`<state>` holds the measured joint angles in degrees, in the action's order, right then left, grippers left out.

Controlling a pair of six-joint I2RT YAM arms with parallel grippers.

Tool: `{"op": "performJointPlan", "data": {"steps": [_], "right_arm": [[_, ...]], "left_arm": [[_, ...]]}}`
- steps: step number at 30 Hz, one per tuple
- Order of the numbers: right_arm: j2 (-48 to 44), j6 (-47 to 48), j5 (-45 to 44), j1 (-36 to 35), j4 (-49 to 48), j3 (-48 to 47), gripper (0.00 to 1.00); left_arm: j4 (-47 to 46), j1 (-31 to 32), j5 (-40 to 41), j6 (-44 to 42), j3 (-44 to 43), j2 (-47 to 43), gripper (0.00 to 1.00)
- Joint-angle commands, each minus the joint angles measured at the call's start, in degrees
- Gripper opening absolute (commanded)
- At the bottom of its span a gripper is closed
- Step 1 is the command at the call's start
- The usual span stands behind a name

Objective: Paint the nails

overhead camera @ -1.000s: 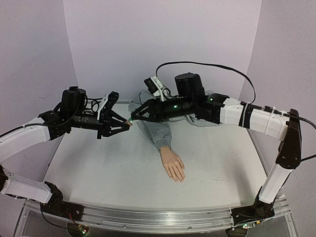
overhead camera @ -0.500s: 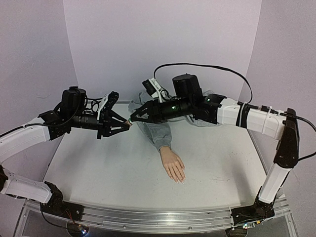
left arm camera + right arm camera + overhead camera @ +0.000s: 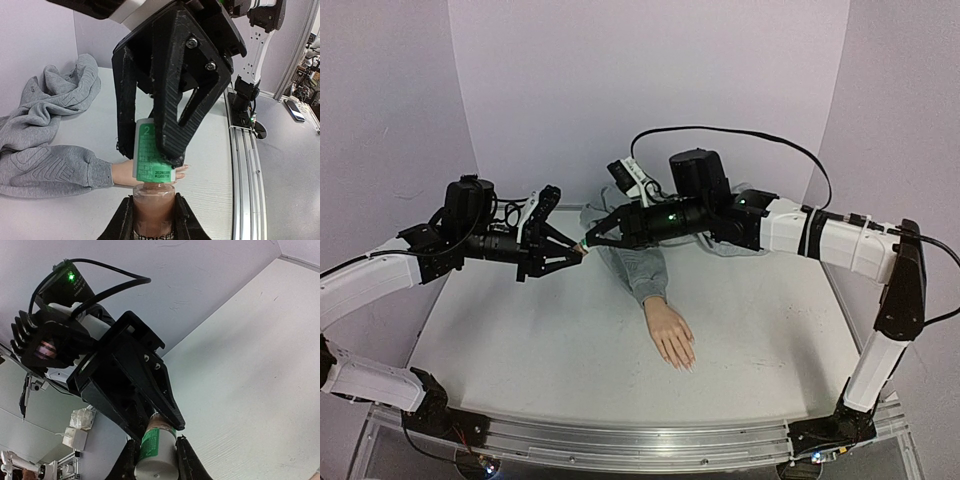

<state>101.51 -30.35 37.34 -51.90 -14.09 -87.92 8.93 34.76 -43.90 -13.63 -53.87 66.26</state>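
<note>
Nails (image 3: 686,364), tiny, pale and shiny, sit on the fingertips of a flesh-coloured mannequin hand (image 3: 669,333). It lies flat near the middle of the flat white desk (image 3: 520,340). Its fingers point to the near edge, so the nails face up and are easy to reach. No paint shows on them yet, as far as I can tell.

A soft grey sweatshirt (image 3: 638,268) lies bunched at the far edge. Its sleeve runs down to the wrist, like a real arm resting there.

Above the far edge, a bit left of the middle, the two robot hands meet tip to tip in the air. The left hand (image 3: 578,256) is pinching a small glass bottle of brownish polish (image 3: 154,209) by its sides to keep it from turning. The right hand (image 3: 590,242) is pressed shut on the bottle's white cap with a green label (image 3: 151,156).

I think one hand holds and the other twists because a cap will not come off with one hand alone. The brush likely hangs under the cap, but it is hidden.
</note>
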Motion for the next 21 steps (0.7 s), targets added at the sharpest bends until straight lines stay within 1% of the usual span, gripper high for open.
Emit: {"op": "performJointPlan", "data": {"steps": [1, 8, 21], "right_arm": [[-1.71, 0.63, 0.61, -0.43, -1.72, -1.49, 0.01], [-4.5, 1.54, -1.26, -0.48, -1.73, 0.53, 0.0], [-7.59, 2.59, -0.35, -0.46, -1.73, 2.41, 0.0]], "left_arm": [[-3.05, -0.31, -0.93, -0.17, -0.19, -1.42, 0.0], [-3.04, -0.31, -0.75, -0.29, -0.1, -1.24, 0.0], [-3.04, -0.29, -0.8, -0.54, -0.04, -0.87, 0.0]]}}
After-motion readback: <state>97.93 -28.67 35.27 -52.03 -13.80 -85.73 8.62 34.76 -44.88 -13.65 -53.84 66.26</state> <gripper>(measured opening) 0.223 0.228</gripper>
